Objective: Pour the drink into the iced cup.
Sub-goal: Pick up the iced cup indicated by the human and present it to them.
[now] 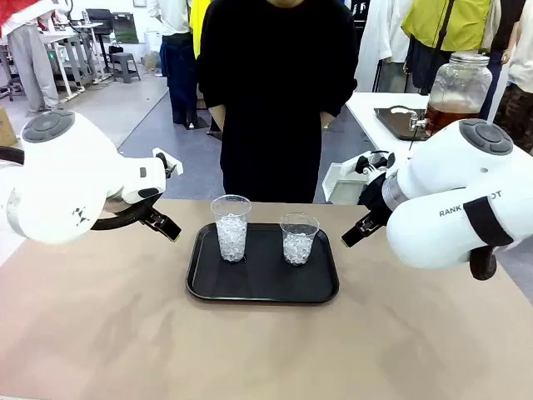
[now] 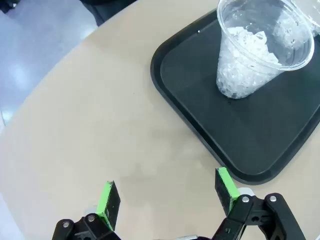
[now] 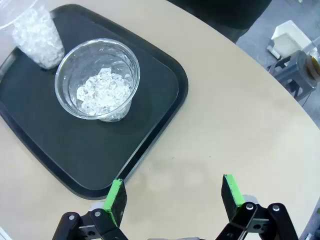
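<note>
Two clear iced cups stand on a black tray (image 1: 200, 279) at mid-table: a taller one (image 1: 231, 227) on the left and a shorter one (image 1: 299, 238) on the right. The drink (image 1: 443, 117) is amber liquid in a lidded glass dispenser jar on a side table at the back right. My left gripper (image 1: 169, 228) hovers left of the tray, open and empty (image 2: 166, 192), with the taller cup (image 2: 252, 55) ahead of it. My right gripper (image 1: 351, 235) hovers right of the tray, open and empty (image 3: 174, 195), facing the shorter cup (image 3: 97, 80).
A person in black (image 1: 275, 92) stands at the table's far edge, arms down. The side table (image 1: 375, 104) with the jar also holds a dark tray. Bare beige tabletop (image 1: 266, 350) lies in front of the tray.
</note>
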Controlling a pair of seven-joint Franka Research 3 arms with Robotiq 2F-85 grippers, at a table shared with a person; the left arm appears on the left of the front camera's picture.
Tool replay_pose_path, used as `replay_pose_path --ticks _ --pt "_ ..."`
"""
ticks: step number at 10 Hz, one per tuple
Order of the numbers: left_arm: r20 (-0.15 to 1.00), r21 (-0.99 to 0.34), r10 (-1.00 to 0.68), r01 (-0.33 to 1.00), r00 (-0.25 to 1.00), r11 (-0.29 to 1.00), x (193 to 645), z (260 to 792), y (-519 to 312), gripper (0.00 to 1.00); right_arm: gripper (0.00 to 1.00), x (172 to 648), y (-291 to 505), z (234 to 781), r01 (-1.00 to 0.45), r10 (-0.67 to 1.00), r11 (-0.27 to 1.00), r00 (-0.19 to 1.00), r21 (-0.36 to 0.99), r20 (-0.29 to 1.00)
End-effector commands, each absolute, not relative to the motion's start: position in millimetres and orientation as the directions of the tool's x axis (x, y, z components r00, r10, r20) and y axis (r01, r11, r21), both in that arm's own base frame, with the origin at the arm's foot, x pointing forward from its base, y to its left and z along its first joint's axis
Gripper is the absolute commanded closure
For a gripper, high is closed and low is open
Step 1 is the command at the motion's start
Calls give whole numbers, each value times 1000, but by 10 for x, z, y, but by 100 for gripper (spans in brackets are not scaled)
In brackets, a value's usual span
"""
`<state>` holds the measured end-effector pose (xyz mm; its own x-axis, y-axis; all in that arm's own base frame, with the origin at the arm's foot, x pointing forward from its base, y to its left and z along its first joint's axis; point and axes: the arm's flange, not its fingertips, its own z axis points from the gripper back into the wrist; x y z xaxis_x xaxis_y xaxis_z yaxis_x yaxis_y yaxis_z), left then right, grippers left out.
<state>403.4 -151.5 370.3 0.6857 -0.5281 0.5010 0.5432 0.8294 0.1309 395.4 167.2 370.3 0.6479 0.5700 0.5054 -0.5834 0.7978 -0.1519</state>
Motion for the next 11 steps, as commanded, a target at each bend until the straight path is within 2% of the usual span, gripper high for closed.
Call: replay_pose_path --ticks 1,11 --pt "501 131 -528 543 685 829 4034 3704 -1515 0 0 3953 1672 3703 -583 570 798 648 -152 505" --pt "501 131 -528 543 685 829 4034 3704 -1515 0 0 3953 1672 3703 -583 570 798 648 -152 505"
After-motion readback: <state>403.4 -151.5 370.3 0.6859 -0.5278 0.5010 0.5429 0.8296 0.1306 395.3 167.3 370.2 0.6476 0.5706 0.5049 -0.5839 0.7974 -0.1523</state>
